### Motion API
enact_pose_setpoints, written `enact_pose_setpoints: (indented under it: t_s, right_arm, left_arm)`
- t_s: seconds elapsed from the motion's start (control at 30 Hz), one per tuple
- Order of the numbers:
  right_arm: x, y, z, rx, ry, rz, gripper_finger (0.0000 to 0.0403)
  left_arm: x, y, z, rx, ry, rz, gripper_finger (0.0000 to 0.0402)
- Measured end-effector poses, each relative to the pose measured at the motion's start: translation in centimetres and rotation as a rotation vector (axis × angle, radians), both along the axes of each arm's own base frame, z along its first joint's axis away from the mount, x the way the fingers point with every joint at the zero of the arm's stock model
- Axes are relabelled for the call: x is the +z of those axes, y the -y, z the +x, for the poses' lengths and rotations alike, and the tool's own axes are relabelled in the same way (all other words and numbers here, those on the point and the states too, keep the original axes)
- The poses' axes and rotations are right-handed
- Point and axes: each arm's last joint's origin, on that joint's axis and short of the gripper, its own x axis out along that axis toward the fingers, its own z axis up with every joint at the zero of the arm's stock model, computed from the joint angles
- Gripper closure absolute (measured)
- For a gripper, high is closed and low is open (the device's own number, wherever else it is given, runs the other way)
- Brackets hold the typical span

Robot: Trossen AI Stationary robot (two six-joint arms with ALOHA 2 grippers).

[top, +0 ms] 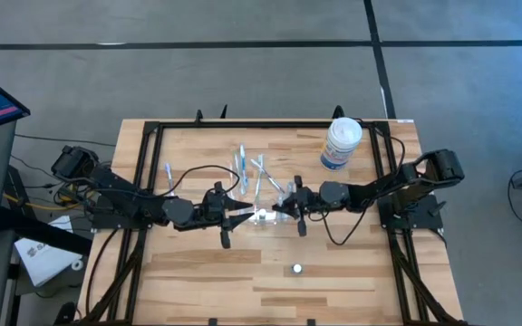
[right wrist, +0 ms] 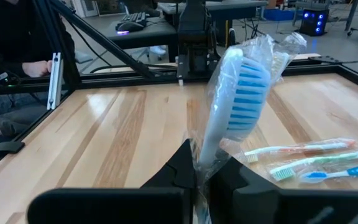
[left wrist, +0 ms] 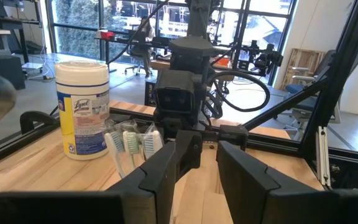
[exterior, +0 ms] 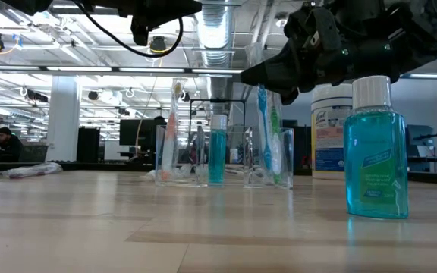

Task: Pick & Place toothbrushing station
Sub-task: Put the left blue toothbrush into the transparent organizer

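- Wooden table: pale butcher-block top inside a black frame, carrying every item below.
- Left arm: reaches in from the left edge toward the table's centre. The left gripper hovers just beside the clear cup, its two dark fingers parted with a gap between them and nothing held.
- Right arm: reaches in from the right edge toward the centre. The right gripper has its jaws clamped on a wrapped toothbrush, white-handled with blue bristles inside a clear plastic sleeve, which stands up out of the fingers.
- Wipes tub: large white canister with a blue label, upright near the far right corner, well apart from the station.
- Mouthwash bottle: clear bottle of blue-green liquid with a white cap, upright near the front edge.
- Clear cup: small, transparent, at the table's centre between the two grippers. In the low view, clear holders there stand with toothbrushes upright in them.
- Loose toothbrushes: several thin white-and-blue ones, lying scattered flat just behind the cup, toward the far edge.
- Lone toothbrush: lies apart, nearer the left edge.
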Motion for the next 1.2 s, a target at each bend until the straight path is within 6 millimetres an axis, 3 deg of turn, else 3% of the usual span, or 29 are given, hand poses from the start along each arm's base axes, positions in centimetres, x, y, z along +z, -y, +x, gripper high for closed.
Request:
enact_pose_setpoints:
  t_s: [0.57, 0.73, 1.0, 1.2]
  right_arm:
    - [-0.2, -0.2, -0.1, 0.006, -0.02, -0.002, 0.0387]
    - [-1.2, -0.2, 0.2, 0.006, -0.038, -0.004, 0.0397]
    - [-2.1, -0.1, 0.6, -0.002, -0.042, 0.014, 0.0359]
    - [-2.2, 0.0, 0.6, -0.004, -0.052, 0.013, 0.0352]
  left_arm:
    - [0.0, 0.0, 0.0, -0.001, -0.001, 0.0, 0.0288]
    - [0.0, 0.0, 0.0, -0.001, -0.001, 0.0, 0.0288]
    - [0.0, 0.0, 0.0, -0.004, -0.001, 0.0, 0.0288]
    - [0.0, 0.0, 0.0, -0.003, -0.001, 0.0, 0.0288]
